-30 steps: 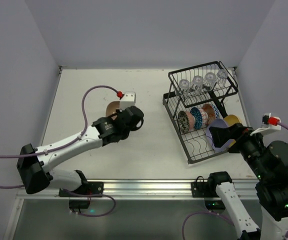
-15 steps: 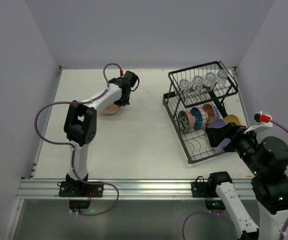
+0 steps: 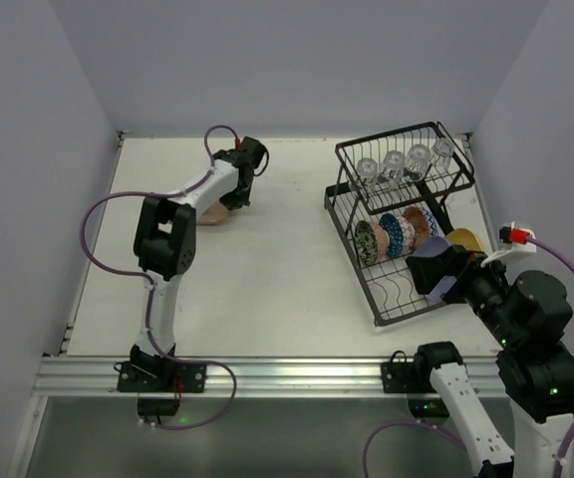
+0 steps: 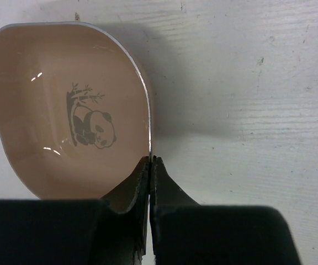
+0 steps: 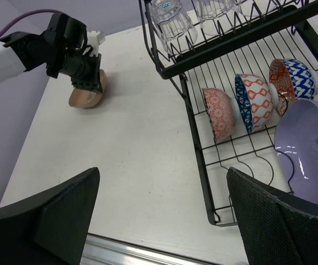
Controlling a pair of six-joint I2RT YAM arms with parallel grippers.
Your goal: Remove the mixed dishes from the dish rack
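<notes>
Pinching tan dish (image 4: 65, 110) rim on table (image 4: 247, 83), left jaws clamped, right jaws wide apart near lavender plate (image 5: 308, 138)

The setting is a robotics laboratory test cell rather than a domestic kitchen. A flat white table (image 3: 287, 279) is enclosed on three sides by plain pale lavender wall panels (image 3: 28, 149). A silver aluminium extrusion rail (image 3: 287, 370) runs along the near table edge and carries the bolted bases of a black-and-white articulated left arm (image 3: 165, 239) and right arm (image 3: 536, 319). Exposed purple cables (image 3: 82, 237) loop freely from the arms. The household items, a black wire two-tier dish rack (image 3: 397, 294) and a tan panda-print bowl (image 4: 65, 110), sit on the bare work surface.
</notes>
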